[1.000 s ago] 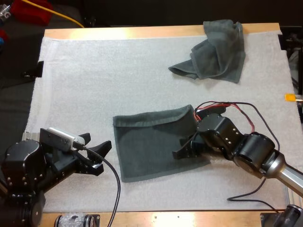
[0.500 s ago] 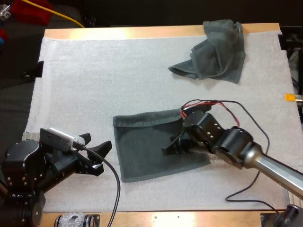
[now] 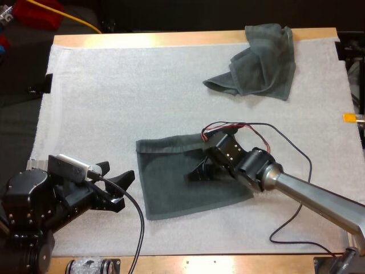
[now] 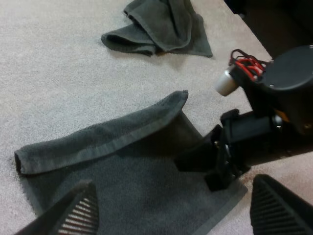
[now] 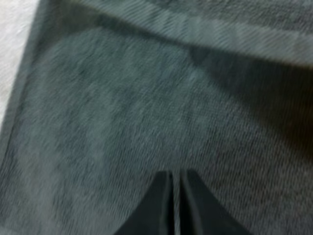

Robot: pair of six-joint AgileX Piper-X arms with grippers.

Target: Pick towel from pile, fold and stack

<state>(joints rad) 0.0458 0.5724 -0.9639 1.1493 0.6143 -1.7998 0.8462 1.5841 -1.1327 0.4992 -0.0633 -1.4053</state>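
A dark grey-green towel (image 3: 165, 185) lies flat on the white mat (image 3: 114, 97), its far edge folded over. My right gripper (image 3: 191, 176) is low over the middle of this towel (image 5: 112, 117), fingers together with nothing between them (image 5: 176, 196). My left gripper (image 3: 118, 182) hovers open just off the towel's left edge. In the left wrist view its two fingers (image 4: 73, 213) stand wide apart before the towel (image 4: 117, 161), with the right gripper (image 4: 208, 166) beyond. A crumpled towel (image 3: 259, 60) lies at the mat's far right (image 4: 161, 24).
The right arm's cable (image 3: 285, 188) loops over the mat right of the flat towel. The wooden table edge (image 3: 171, 39) runs along the far side. The mat's far left stretch is bare.
My right gripper has slid leftward across the flat towel, from its right edge to its middle. The left arm and both towels have stayed in place.
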